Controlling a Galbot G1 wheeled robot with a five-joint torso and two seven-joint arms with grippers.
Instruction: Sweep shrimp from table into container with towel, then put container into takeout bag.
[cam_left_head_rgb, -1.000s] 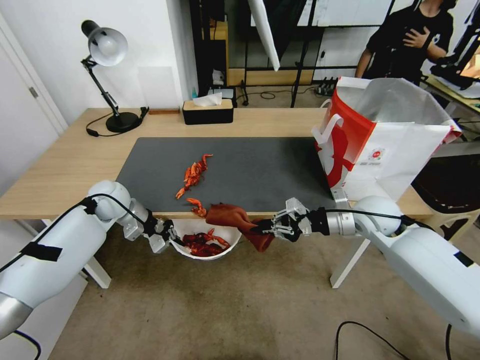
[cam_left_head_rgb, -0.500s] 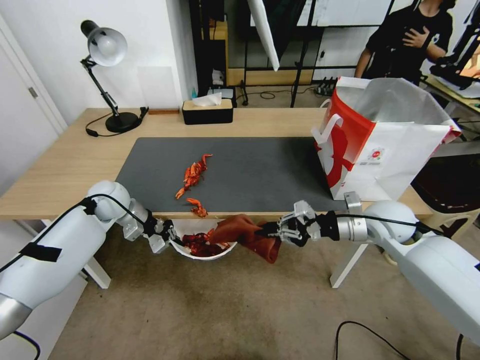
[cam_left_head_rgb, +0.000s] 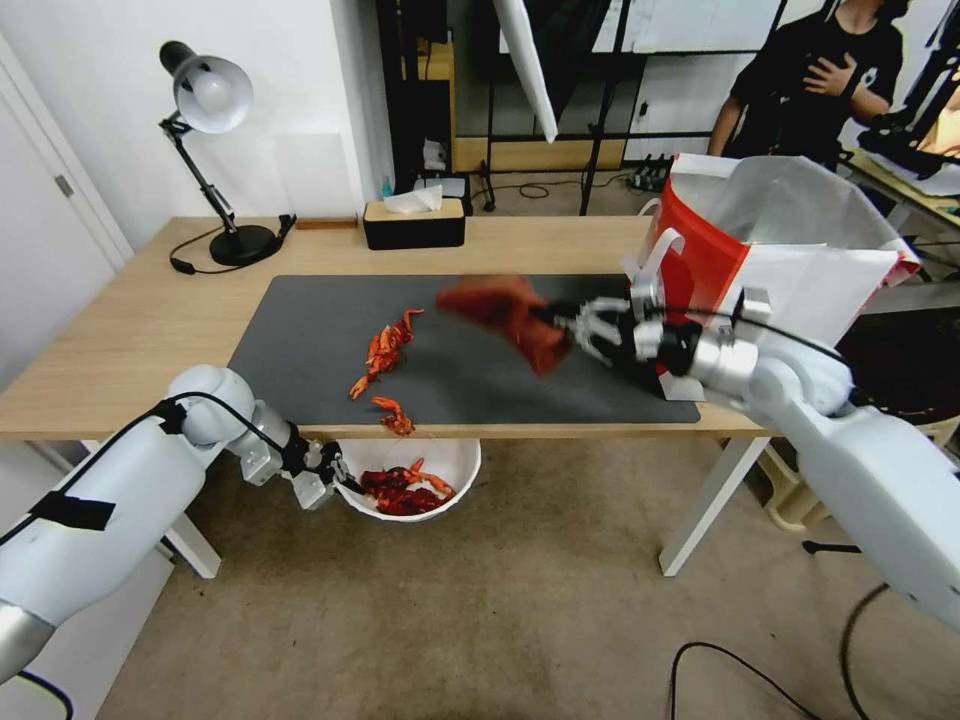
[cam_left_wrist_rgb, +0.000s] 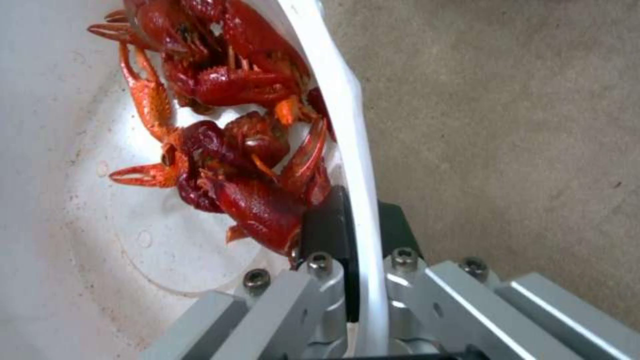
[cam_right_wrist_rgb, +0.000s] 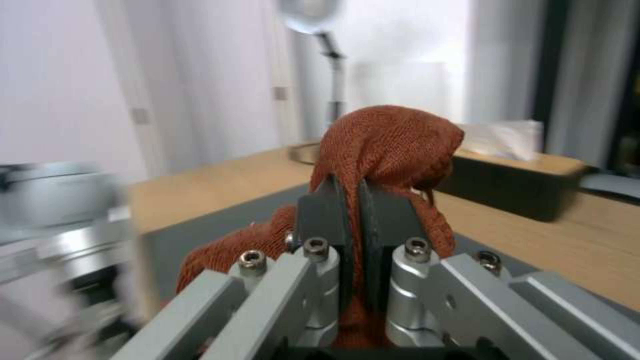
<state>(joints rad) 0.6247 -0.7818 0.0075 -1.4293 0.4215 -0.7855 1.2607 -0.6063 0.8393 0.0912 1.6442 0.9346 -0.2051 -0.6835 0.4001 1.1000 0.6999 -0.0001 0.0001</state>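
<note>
Big change from half a second ago: the right pincer (cam_left_head_rgb: 572, 325) was down below the front edge of the long light wood-grain tabletop (cam_left_head_rgb: 130, 330), dragging the dark rust-red soft cloth towel (cam_left_head_rgb: 505, 308) over the bowl, and now it's swung up and back so the towel hangs in the air above the large dark grey mat (cam_left_head_rgb: 520, 350), just left of the boxy white paper takeout bag with the red side panel and white loop handles (cam_left_head_rgb: 760, 280). In the right wrist view the two dark pads are pressed together on a fold of the towel (cam_right_wrist_rgb: 390, 145), and you can see its knitted, slightly fuzzy weave bunched up in a hump over the fingers. The left pincer (cam_left_head_rgb: 330, 478) hasn't budged, it's under the front edge of the tabletop, pinching the thin rim of the round white deep plastic-looking container (cam_left_head_rgb: 455, 465), one pad inside the wall and one outside as the left wrist view shows (cam_left_wrist_rgb: 357, 220). The container (cam_left_wrist_rgb: 60, 210) sits below tabletop level with a heap of glossy red-orange curled shrimp (cam_left_wrist_rgb: 233, 165) with claws and thin legs piled against the wall. More shrimp (cam_left_head_rgb: 388, 348) lie in a loose line on the mat, with one (cam_left_head_rgb: 396, 417) right at the front edge, same spots as before. The bag stands upright at the right end of the mat, mouth open.
</note>
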